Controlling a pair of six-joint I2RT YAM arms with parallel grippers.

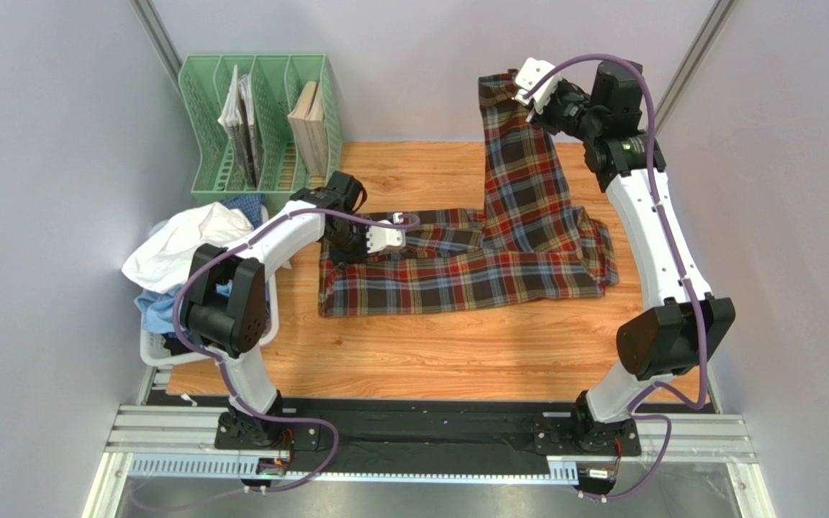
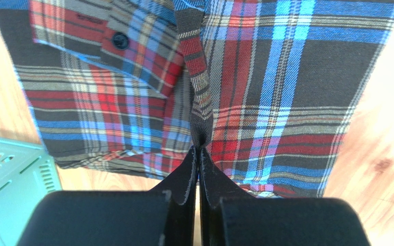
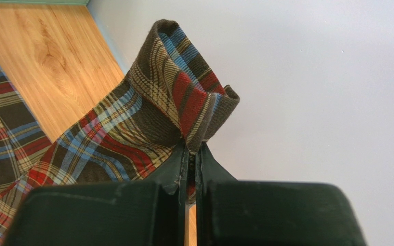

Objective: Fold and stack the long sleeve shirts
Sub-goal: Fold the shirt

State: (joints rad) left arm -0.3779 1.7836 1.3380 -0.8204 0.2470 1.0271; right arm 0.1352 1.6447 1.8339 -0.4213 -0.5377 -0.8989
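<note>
A tartan long sleeve shirt [image 1: 473, 264] in red, brown, blue and yellow lies across the wooden table, with one part lifted toward the back wall. My left gripper [image 1: 392, 234] is shut on a fold of the cloth [image 2: 200, 136] near the shirt's left end, low over the table. High at the back, my right gripper [image 1: 529, 86] is shut on the raised end of the shirt [image 3: 194, 110], holding it up off the table. More shirts, white [image 1: 186, 243] and light blue [image 1: 159, 308], are heaped in a basket at the left.
A green file rack [image 1: 262, 124] with books stands at the back left, and its corner [image 2: 9, 179] shows beside my left gripper. A white basket [image 1: 165, 351] sits on the table's left end. Grey walls close in on both sides.
</note>
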